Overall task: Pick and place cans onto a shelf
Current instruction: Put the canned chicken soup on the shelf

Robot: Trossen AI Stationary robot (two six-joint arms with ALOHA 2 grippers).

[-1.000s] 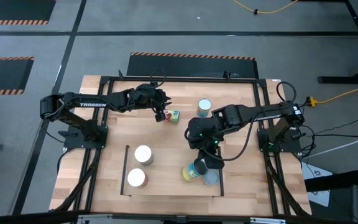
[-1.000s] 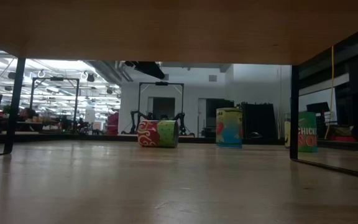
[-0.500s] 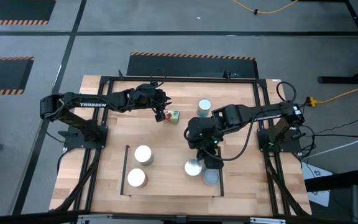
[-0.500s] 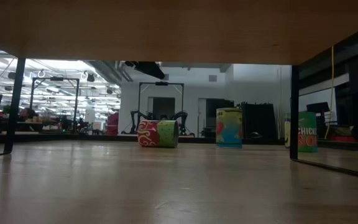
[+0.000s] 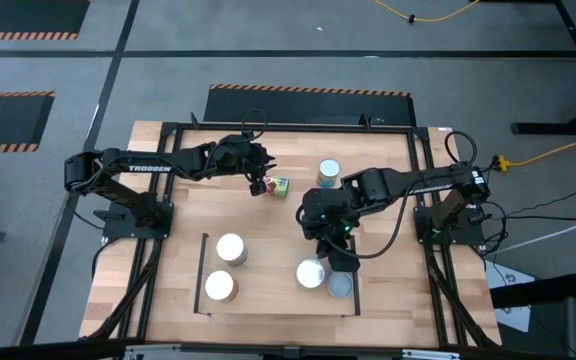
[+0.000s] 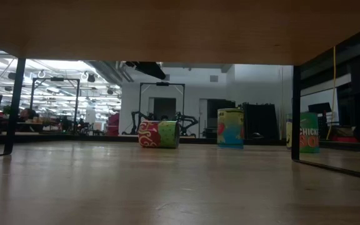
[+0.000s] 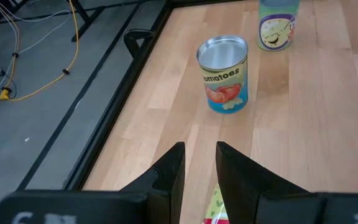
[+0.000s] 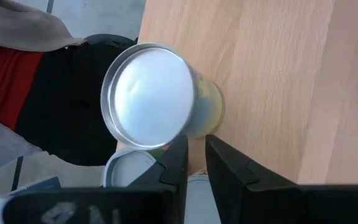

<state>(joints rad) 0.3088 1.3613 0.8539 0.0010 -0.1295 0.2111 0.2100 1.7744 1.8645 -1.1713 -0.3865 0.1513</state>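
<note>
The shelf is the light-wood panel with thin black rails at the table's near side. Four upright cans stand on it. A fifth can stands upright just beyond my right gripper, which is part open. My left gripper is part open beside a red, green and yellow can that lies on its side. A tomato-label can stands upright at the far middle. My right gripper's part-open fingertips come slanting down from the far side to the can's side wall, low on the can. I cannot tell whether they touch it. The can stands upright on the shelf. Whether my left gripper touches the lying can, I cannot tell.
A larger black frame runs round the table. Two more upright cans show in the low view. Another can stands beyond the tomato can. Bare wood lies in the shelf's middle.
The can at my right gripper was tilted over with its yellow-green label showing. It has come upright on the shelf, its silvery top up. My right gripper has stayed close beside it.
</note>
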